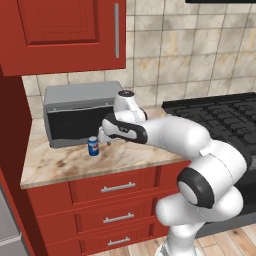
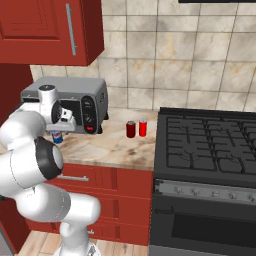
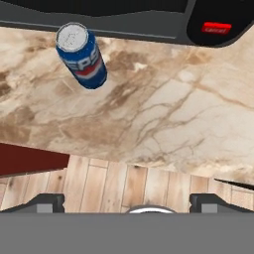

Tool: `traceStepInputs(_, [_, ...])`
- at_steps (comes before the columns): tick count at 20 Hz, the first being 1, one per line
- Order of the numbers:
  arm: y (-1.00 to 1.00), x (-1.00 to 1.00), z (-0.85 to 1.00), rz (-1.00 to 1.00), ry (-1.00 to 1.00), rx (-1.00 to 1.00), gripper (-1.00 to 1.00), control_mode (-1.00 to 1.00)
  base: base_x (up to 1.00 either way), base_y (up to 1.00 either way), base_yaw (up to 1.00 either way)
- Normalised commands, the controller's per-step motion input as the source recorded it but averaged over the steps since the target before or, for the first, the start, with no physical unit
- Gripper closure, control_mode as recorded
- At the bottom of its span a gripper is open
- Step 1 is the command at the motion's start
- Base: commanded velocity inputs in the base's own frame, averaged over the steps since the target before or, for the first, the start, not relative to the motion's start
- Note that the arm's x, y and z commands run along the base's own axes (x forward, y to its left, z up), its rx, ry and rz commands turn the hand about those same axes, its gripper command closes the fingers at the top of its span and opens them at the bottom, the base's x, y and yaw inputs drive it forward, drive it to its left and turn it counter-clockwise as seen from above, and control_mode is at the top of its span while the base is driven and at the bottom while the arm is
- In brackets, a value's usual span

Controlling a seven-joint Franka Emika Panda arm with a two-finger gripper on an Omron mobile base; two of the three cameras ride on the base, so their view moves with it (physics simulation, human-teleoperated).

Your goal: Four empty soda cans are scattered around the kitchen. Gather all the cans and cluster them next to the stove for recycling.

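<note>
The stove [image 2: 210,145] fills the right end of the run, its black grates flush against the right edge of the marble counter [image 2: 115,147]. At the counter's back left corner sits the grey toaster oven [image 1: 77,112], taking up most of the depth there. The white arm reaches in from the front, and its gripper [image 1: 104,136] hangs over the counter just before the oven's door, jaws spread wide and holding nothing.

Two red soda cans [image 2: 136,129] stand upright and just beside each other toward the counter's back, near the stove's left edge; they look already placed. The blue can [image 1: 93,146] stands upright near the counter's middle left, just in front of the oven and close beside the gripper.

The step in hand seems to be taking the blue can. In the hand view it sits off toward one upper corner [image 3: 82,56], so the hand should centre over it first, then come down with the jaws straddling its sides and close around the mid-body.

Room is tight behind, where the oven face is close. The front edge lies further off, and the stretch of counter toward the red cans is open for the carry.
</note>
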Motion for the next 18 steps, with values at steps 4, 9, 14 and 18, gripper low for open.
traceStepInputs(4, [0.17, 0.04, 0.04, -0.06, 0.0, 0.0, -1.0, -1.0, 0.0, 0.0, 0.0])
traceStepInputs(9, [0.15, 0.13, 0.02, -0.06, 0.0, 0.0, -1.0, -1.0, 0.0, 0.0, 0.0])
traceStepInputs(14, [0.15, 0.2, 0.01, -0.03, 0.0, 0.0, -1.0, -1.0, 0.0, 0.0, 0.0])
traceStepInputs(18, [0.16, 0.2, 0.0, -0.03, 0.0, 0.0, -1.0, -1.0, 0.0, 0.0, 0.0])
